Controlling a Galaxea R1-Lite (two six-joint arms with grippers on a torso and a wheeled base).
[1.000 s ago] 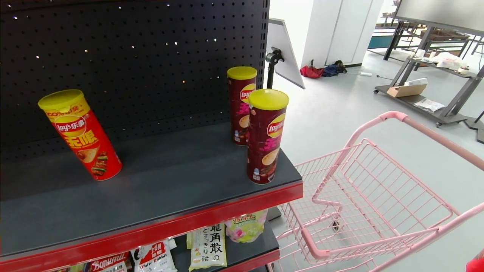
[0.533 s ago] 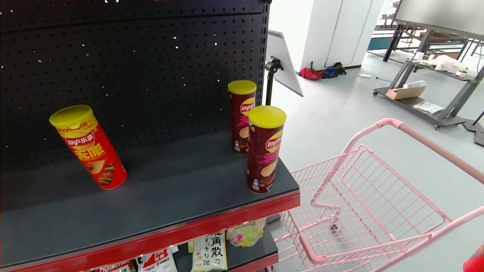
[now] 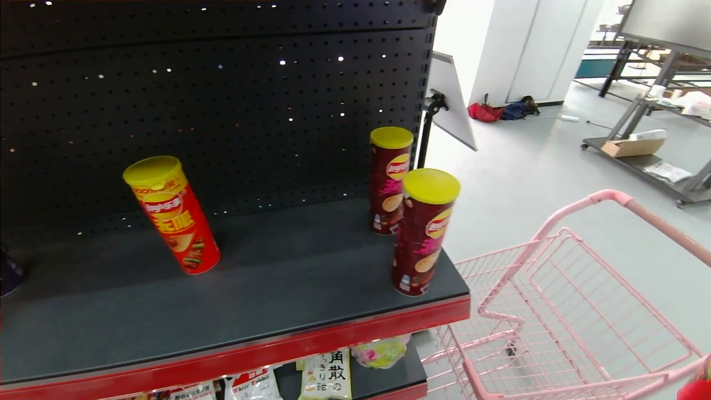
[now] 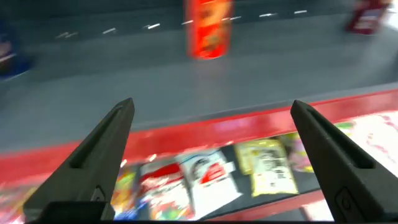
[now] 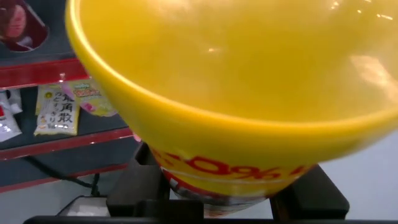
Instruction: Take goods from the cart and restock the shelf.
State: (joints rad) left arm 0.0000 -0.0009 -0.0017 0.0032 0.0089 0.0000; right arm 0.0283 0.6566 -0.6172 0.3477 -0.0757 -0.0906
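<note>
The dark shelf [image 3: 278,278] with a red front edge carries a red chips can [image 3: 172,216] with a yellow lid, and two maroon cans, one at the back [image 3: 390,178] and one at the front right corner [image 3: 425,230]. To its right stands the pink wire cart [image 3: 583,311]. My left gripper [image 4: 211,162] is open with nothing in it, facing the shelf edge [image 4: 205,134], and the red can [image 4: 210,28] stands beyond it. My right gripper [image 5: 230,199] is shut on a red chips can [image 5: 236,81], whose yellow lid fills the foreground.
Snack bags [image 3: 328,375] lie on the lower shelf. A black pegboard [image 3: 222,111] backs the shelf. A white board on a stand [image 3: 452,100] is past the shelf's right end, and metal racks [image 3: 650,144] stand across the open grey floor.
The head camera has swung left and slightly up, so the shelf, cans and cart all sit farther right in the picture. The cans themselves have not moved.
</note>
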